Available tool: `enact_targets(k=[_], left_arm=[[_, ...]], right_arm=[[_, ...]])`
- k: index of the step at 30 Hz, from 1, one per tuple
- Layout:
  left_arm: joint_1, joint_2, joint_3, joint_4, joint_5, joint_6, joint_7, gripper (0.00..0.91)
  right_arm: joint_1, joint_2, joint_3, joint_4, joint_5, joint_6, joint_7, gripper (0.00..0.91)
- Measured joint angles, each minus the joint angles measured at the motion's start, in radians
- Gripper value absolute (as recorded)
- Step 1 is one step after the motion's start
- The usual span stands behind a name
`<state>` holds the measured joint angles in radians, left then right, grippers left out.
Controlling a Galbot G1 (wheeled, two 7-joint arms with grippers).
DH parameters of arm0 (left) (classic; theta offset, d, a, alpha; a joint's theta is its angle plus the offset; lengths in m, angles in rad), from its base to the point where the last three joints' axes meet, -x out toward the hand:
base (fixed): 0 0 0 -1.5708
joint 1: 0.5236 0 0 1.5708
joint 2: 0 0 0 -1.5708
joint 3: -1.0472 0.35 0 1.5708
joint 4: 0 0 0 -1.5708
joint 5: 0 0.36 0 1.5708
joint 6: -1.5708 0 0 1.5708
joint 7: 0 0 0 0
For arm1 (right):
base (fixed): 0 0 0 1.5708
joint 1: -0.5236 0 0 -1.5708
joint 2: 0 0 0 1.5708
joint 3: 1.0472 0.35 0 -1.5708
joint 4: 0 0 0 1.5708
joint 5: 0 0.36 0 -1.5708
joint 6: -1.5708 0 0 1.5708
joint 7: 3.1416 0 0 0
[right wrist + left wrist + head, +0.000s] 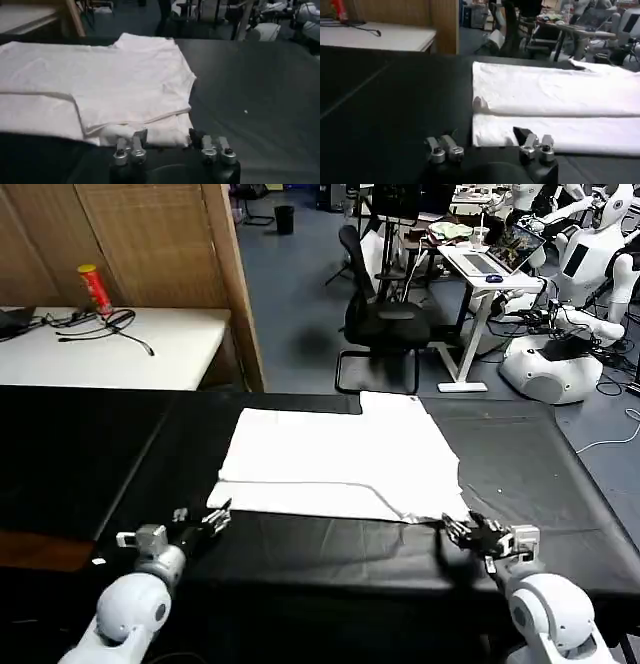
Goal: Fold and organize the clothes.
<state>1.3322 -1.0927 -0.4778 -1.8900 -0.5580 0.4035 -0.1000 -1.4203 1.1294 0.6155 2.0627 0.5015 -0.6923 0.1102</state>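
The white T-shirt (340, 464) lay partly folded on the black desk (520, 474), its near hem just ahead of both claws. Judged light, limp and prone to slipping; near corners offered the best hold. Left claw (490, 150) and right claw (170, 147) stood spread, empty.

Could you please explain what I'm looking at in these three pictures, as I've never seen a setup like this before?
This is a two-armed robot folding laundry. The head view looks down from its head at a black table. On it lies a white T-shirt, already partly folded, with one layer lying over another. The other two pictures come from cameras on the robot's wrists, each looking past that arm's own metal fingers. The left gripper sits open at the shirt's near left corner, holding nothing. The right gripper sits open at the near right corner, its fingers at the shirt's edge without pinching it. Behind are a chair and desks.
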Motion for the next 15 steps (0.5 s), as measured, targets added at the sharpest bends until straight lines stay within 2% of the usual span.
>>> enact_targets(k=[6,15], left_arm=[[0.023,0.018,0.004,-0.019,0.01,0.009,-0.003,0.0],[0.106,0.079,-0.023,-0.101,0.011,0.054,-0.044,0.0]], right_arm=[[-0.044,-0.015,0.009,0.04,0.001,-0.042,0.029,0.059],[-0.139,-0.047,0.025,0.127,0.003,-0.044,0.048,0.049]])
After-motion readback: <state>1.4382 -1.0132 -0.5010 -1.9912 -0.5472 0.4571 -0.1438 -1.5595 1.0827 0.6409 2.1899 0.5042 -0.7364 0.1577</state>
